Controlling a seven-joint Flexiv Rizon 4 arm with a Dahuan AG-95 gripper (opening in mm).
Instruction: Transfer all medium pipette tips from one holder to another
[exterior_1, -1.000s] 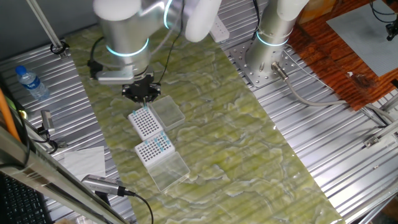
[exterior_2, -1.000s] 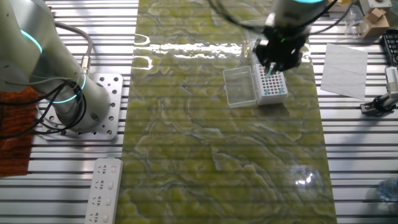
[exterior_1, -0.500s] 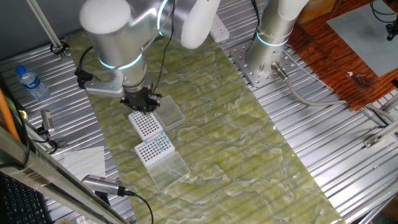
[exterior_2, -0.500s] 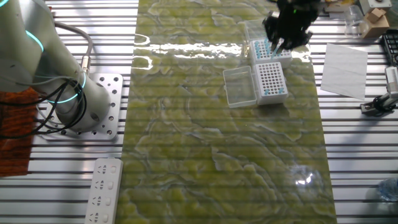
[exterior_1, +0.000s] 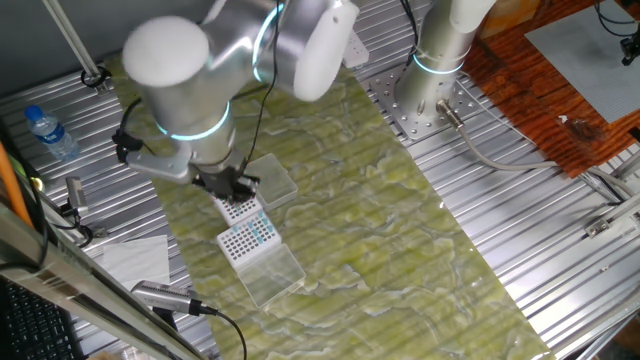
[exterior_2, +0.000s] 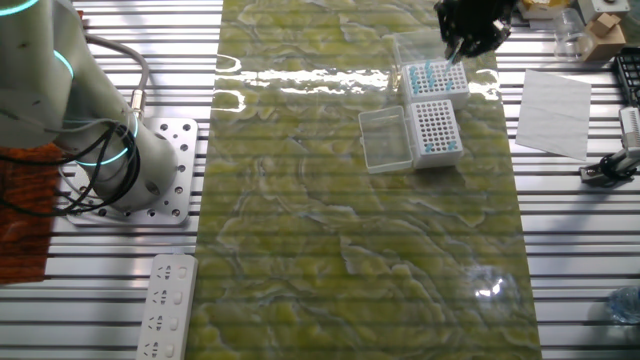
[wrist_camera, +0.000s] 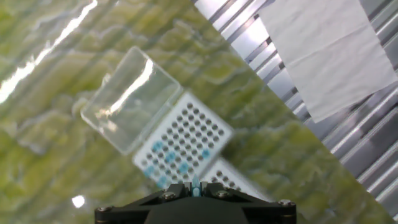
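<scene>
Two white grid holders lie side by side on the green mat. One holder (exterior_2: 433, 78) (exterior_1: 247, 238) carries several light-blue medium pipette tips (exterior_2: 425, 72). The other holder (exterior_2: 437, 132) (exterior_1: 238, 208) shows only a few blue tips at one end. My gripper (exterior_2: 468, 40) (exterior_1: 232, 186) hangs above the holders. In the hand view the gripper (wrist_camera: 195, 186) is shut on one blue tip (wrist_camera: 196, 184), above the holder (wrist_camera: 186, 138) with blue dots along its near edge. The second holder (wrist_camera: 233, 180) peeks in at the bottom.
Each holder has a clear open lid beside it (exterior_2: 387, 139) (wrist_camera: 124, 99) (exterior_1: 272, 275). A white sheet of paper (exterior_2: 555, 100) (wrist_camera: 323, 50) lies on the ribbed metal table next to the mat. A water bottle (exterior_1: 48, 132) stands far off.
My gripper has moved from over the holder with few tips across toward the holder with several blue tips, and it has risen higher in the other fixed view.
</scene>
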